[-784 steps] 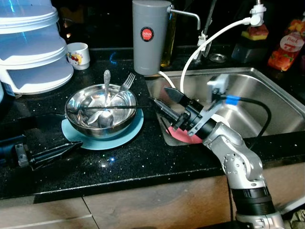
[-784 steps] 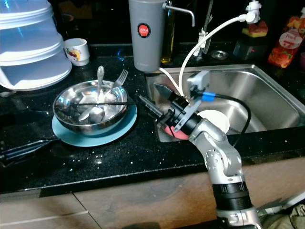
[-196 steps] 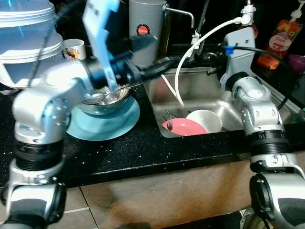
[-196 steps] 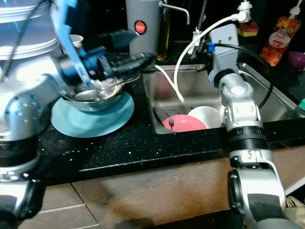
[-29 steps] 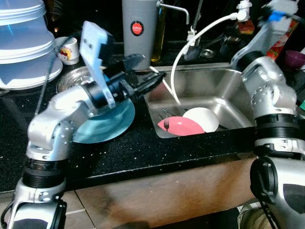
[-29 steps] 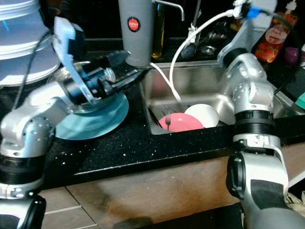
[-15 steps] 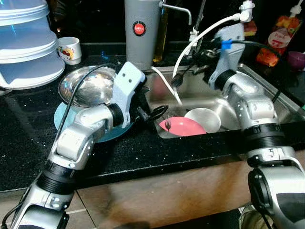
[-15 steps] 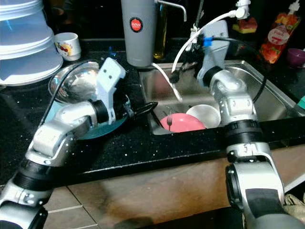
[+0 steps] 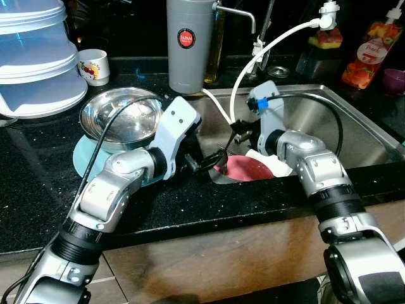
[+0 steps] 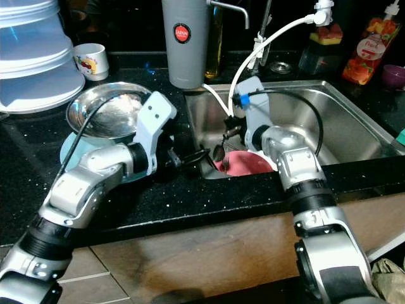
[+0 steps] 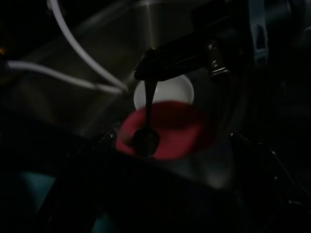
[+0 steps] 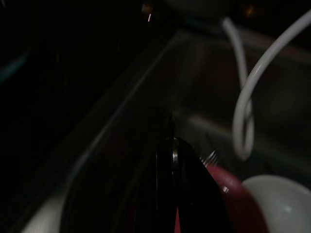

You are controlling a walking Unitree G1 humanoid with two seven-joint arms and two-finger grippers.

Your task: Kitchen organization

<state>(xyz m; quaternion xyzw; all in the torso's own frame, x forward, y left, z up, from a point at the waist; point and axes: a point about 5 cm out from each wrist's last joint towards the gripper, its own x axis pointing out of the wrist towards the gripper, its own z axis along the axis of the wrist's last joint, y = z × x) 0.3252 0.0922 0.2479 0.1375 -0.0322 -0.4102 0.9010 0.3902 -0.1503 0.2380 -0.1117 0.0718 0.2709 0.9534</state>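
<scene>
Because the pink plate [image 9: 248, 168] and white bowl [image 9: 278, 166] lie at the near left of the sink [image 9: 354, 126], both arms reach there: the right gripper [image 10: 223, 142] hangs a spoon [image 11: 146, 138] from its closed jaws, handle up, over the plate. The left gripper [image 9: 212, 161] sits at the table edge, jaws spread narrowly. The left wrist view shows the hanging spoon plainly; the head views barely do.

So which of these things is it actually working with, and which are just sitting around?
In the job:
right gripper, holding a spoon over the sink
left gripper, by the sink edge
pink plate
white bowl
steel bowl
blue plate

Just sitting around:
grey dispenser
mug
white container
bottle
</scene>
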